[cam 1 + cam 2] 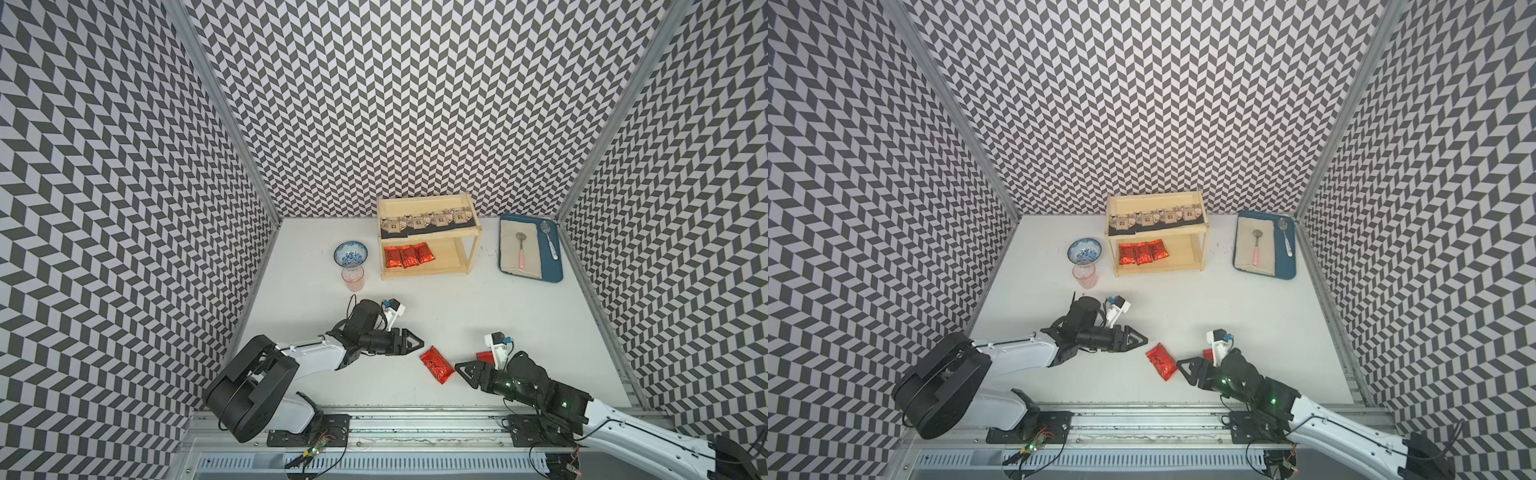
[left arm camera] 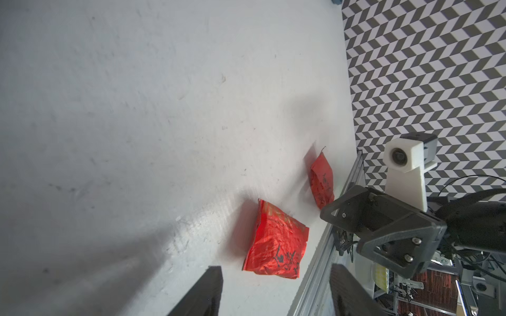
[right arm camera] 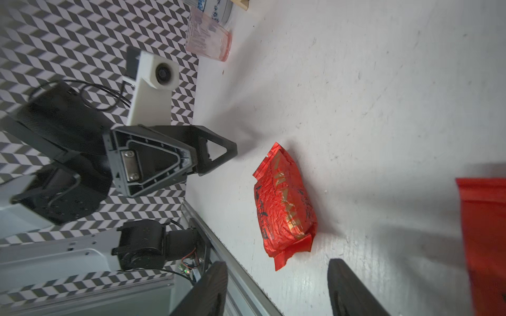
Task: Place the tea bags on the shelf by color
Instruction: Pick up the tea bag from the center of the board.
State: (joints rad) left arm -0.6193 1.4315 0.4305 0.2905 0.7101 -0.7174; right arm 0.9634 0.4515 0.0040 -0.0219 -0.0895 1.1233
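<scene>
**Red tea bag** (image 1: pixel 436 365): a puffed pillow pouch of crinkled, shiny foil with dark script and flat, pinched end seals. It lies loose on the matte white table (image 1: pixel 519 324), towards the front edge. In both top views its long axis runs from about 11 to 5 o'clock.

**Left hand** (image 1: pixel 419 344): the pouch sits at about 4 o'clock from its tip, just beside it but apart. Its dark fingers (image 2: pixel 202 292) stand spread with nothing between them, so it is released and empty.

**Right hand** (image 1: pixel 458 368): the pouch sits at 9 o'clock from its tip, again just beside and not touching. The right wrist view shows its jaws parted and empty too. Both tips are close to the pouch. The right one faces the pouch's long flank and the left one its far end, so the right seems slightly better set for a pinch across the short axis. The foil will probably dent and slide rather than resist.

**Second red tea bag** (image 2: pixel 323 180): at about 1 o'clock from the right hand, and largely hidden behind that arm's camera mount in both top views.

**Shelf** (image 1: pixel 424 200): a pale wooden two-tier rack at 12 o'clock. Four flat black tea bags (image 1: pixel 428 222) with a beige house print line the upper board. Three red pouches (image 1: pixel 409 255) lie side by side at the left of the lower board, with bare board to their right.
</scene>
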